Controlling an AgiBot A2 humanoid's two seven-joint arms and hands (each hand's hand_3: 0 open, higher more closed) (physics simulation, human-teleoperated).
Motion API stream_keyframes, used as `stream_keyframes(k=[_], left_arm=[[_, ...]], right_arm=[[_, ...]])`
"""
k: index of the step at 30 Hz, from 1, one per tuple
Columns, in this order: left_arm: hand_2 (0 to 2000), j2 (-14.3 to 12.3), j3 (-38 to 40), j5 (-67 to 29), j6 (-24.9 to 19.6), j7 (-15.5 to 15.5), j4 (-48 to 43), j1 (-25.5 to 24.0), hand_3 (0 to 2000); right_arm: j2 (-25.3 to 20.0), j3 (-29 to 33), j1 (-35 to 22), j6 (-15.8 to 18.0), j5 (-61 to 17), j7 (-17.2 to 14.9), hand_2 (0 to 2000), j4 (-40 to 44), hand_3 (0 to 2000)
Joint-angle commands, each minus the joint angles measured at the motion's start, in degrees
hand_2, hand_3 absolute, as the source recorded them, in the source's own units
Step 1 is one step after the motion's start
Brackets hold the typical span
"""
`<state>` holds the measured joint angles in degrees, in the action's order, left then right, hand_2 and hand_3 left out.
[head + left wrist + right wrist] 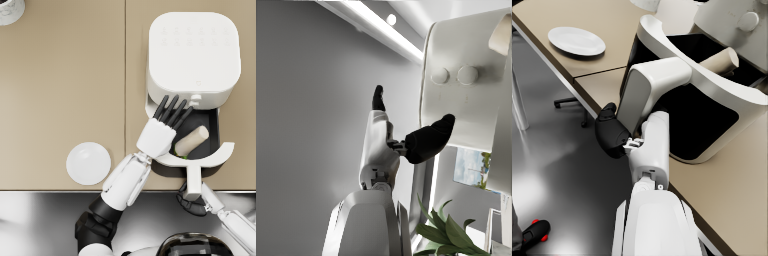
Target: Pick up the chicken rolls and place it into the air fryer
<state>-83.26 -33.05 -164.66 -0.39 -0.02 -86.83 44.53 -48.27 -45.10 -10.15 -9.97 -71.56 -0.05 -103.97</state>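
- Head view: the air fryer [194, 52] stands near the bench's [60, 90] right edge, its drawer [210, 131] pulled toward the front edge. The chicken roll [191, 140] lies tilted inside the drawer. The left hand [167, 117] hovers over the drawer, fingers spread, holding nothing. The right hand [193, 204] grips the drawer handle [193, 180]. A white plate [88, 163] sits near the front edge.
- Left wrist view: the left hand [406, 135] is empty, its fingers apart beside the fryer body [466, 95].
- Right wrist view: the right hand [614, 132] wraps the handle [647, 87]; the roll [719, 61] rests in the drawer [707, 120].
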Motion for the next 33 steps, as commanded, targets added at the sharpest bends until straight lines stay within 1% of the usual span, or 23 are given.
stream_keyframes(k=[1,2,5,6,8,10,13,16,17,18,19,20,21,23,27,29,33], left_arm=[[0,5.2,10.1,0.0,0.1,0.0,-10.3,-7.0,0],[0,6.1,14.2,0.0,0.2,0.0,-12.5,-9.2,0],[0,7.7,23.4,0.0,0.3,0.0,-17.4,-14.7,0],[0,7.8,26.7,0.0,0.3,0.0,-18.6,-16.4,0],[0,7.8,30.9,0.0,0.3,0.0,-20.4,-19.2,0],[0,7.5,34.0,0.0,0.3,0.0,-20.5,-21.4,0],[0,7.5,36.7,0.0,0.4,0.0,-19.9,-22.9,0],[0,7.5,38.2,0.0,0.4,0.0,-19.3,-23.4,0],[0,7.5,36.2,0.0,0.4,0.0,-19.2,-23.3,0],[0,7.5,38.6,0.0,0.4,0.0,-19.2,-23.4,0],[0,7.5,39.1,0.0,0.4,0.0,-19.3,-23.7,0],[0,7.5,37.8,0.0,0.4,0.0,-19.1,-24.0,0],[0,7.5,39.6,0.0,0.4,0.0,-19.5,-23.9,0],[0,7.5,40.3,0.0,0.4,0.0,-20.1,-24.6,0],[0,7.5,41.7,0.0,0.4,0.0,-20.8,-25.2,0],[0,7.6,42.5,0.0,0.4,0.0,-20.9,-25.4,0],[0,7.6,43.5,0.0,0.4,0.0,-20.9,-26.2,0]], right_arm=[[-22.0,-4.7,-0.8,0.4,0.0,0.0,2000,-2.6,2000],[-21.8,-4.7,-1.6,0.7,0.0,0.0,2000,-2.3,2000],[-21.3,-4.6,-5.1,1.6,0.0,0.0,2000,-0.4,2000],[-21.3,-4.5,-6.5,1.8,0.0,-0.1,2000,0.6,2000],[-21.9,-4.3,-9.6,2.6,0.0,-0.2,2000,3.3,2000],[-22.5,-4.3,-12.6,3.7,0.0,-0.2,2000,6.2,2000],[-23.3,-4.4,-16.5,5.6,0.0,-0.2,2000,10.0,2000],[-25.2,-4.4,-21.2,8.0,0.0,-0.1,2000,16.4,2000],[-25.6,-4.4,-22.5,9.1,0.0,0.0,2000,18.1,2000],[-26.0,-4.5,-23.7,9.8,0.0,0.1,2000,19.5,2000],[-26.5,-4.5,-25.2,10.1,0.0,0.2,2000,21.4,2000],[-26.8,-4.5,-26.6,10.6,0.0,0.4,2000,23.1,2000],[-27.2,-4.5,-27.9,10.8,0.0,0.6,2000,25.2,2000],[-28.0,-4.6,-30.4,11.2,0.0,0.7,2000,29.0,2000],[-29.5,-4.8,-34.6,13.6,-0.1,0.4,2000,35.7,2000],[-30.0,-4.9,-35.8,14.2,-0.1,0.5,2000,37.6,2000],[-31.9,-4.9,-37.4,13.8,-0.1,0.7,2000,41.9,2000]])
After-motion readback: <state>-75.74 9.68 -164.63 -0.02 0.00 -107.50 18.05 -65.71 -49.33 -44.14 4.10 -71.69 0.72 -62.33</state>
